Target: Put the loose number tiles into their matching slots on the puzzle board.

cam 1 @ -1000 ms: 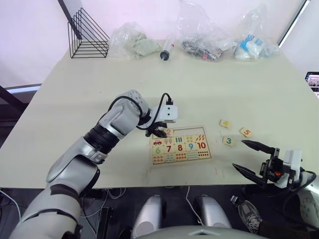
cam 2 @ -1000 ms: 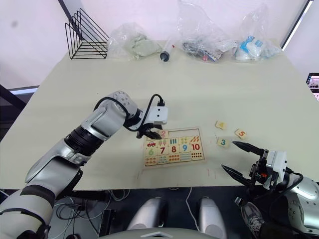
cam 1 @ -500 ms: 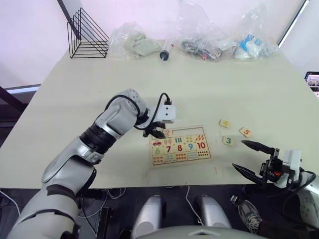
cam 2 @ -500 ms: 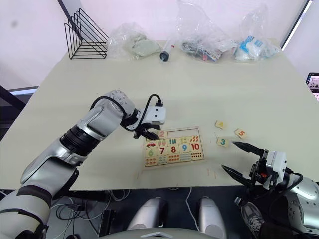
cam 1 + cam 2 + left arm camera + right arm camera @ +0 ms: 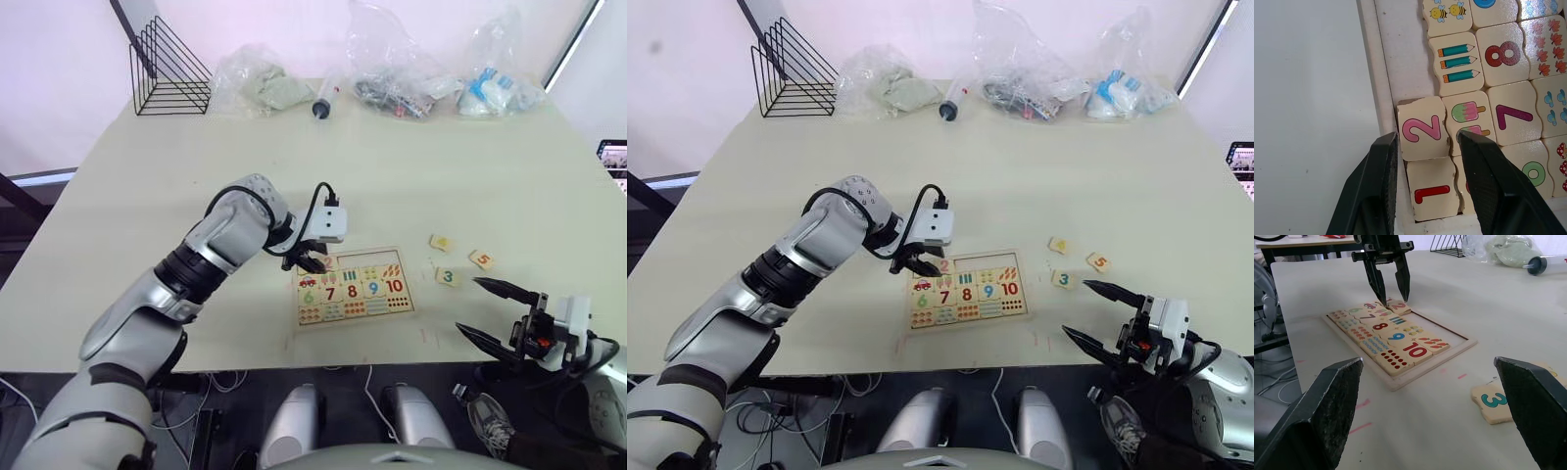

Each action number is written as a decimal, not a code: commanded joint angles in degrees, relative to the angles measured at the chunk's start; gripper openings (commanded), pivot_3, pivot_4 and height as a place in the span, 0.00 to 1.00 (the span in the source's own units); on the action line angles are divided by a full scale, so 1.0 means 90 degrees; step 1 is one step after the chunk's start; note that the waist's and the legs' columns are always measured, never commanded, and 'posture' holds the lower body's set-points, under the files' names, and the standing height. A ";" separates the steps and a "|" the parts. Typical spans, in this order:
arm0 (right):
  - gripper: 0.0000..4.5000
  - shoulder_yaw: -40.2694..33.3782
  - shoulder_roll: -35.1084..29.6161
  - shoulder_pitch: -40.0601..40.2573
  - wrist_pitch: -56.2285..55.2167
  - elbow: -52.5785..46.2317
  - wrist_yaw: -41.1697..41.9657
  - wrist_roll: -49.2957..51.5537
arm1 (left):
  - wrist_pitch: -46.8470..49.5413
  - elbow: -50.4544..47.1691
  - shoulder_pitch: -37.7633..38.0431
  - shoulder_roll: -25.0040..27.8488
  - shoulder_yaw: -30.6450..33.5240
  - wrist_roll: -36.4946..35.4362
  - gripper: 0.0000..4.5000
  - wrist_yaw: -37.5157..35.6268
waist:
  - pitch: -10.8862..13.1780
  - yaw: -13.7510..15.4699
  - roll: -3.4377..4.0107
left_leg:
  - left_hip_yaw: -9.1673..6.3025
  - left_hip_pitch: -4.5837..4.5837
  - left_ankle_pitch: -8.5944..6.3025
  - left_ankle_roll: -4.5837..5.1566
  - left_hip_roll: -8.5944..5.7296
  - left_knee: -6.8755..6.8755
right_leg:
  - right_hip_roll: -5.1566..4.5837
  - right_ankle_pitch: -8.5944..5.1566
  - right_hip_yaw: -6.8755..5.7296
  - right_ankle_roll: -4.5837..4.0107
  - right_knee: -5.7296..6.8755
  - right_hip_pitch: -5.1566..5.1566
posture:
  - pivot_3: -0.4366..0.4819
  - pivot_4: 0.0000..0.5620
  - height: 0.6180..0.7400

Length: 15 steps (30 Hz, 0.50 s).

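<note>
The puzzle board (image 5: pixel 359 318) lies near the table's front edge, its lower rows full of tiles. Its far row, the matching slots (image 5: pixel 377 257), is bare wood except at its left end. There the "1" tile (image 5: pixel 1432 195) and the pink "2" tile (image 5: pixel 1421 128) lie side by side, the "2" a little askew. My left gripper (image 5: pixel 310 260) stands open with a finger (image 5: pixel 1378 186) on each side of the "2". Loose tiles "4" (image 5: pixel 441 242), "5" (image 5: pixel 481 258) and "3" (image 5: pixel 447 276) lie right of the board. My right gripper (image 5: pixel 468 304) hovers open just in front of them, holding nothing.
A black wire rack (image 5: pixel 171 70) stands at the far left of the table. Plastic bags (image 5: pixel 260 83) (image 5: pixel 402 83) (image 5: pixel 495 88) and a syringe (image 5: pixel 326 98) line the back edge. The table's front edge runs just in front of the board.
The left arm has swung its elbow slightly outward while its gripper stays over the board's far-left corner. The right gripper and loose tiles have not moved.
</note>
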 commanded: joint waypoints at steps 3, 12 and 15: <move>1.00 -0.0037 -0.0035 0.0032 -0.0117 -0.0122 0.0026 0.0061 | 0.0045 -0.0215 -0.0042 0.0071 0.0255 -0.0174 0.46 -0.0022 | 0.0000 -0.0032 0.0000 | -0.0001 0.0000 0.0000 0.0000 0.0000 0.0000 | 0.0000 0.0000 0.0000 0.0000 0.0000 0.0000 | 0.48 0.27 1.00; 1.00 -0.0047 -0.0036 0.0082 -0.0101 -0.0150 0.0023 0.0078 | 0.0152 0.0320 -0.0279 0.0040 0.0812 -0.0691 0.46 0.0064 | 0.0000 -0.0058 0.0000 | -0.0003 0.0000 0.0000 0.0000 0.0001 -0.0001 | 0.0000 0.0000 -0.0001 0.0000 0.0000 0.0000 | 0.48 0.27 1.00; 1.00 -0.0061 -0.0042 0.0106 -0.0108 -0.0154 0.0024 0.0084 | 0.0078 0.0612 -0.0323 0.0062 0.0969 -0.0770 0.46 0.0151 | 0.0000 -0.0068 0.0000 | -0.0002 0.0000 0.0000 0.0000 0.0001 -0.0001 | 0.0000 0.0000 -0.0001 0.0000 0.0000 -0.0001 | 0.48 0.27 1.00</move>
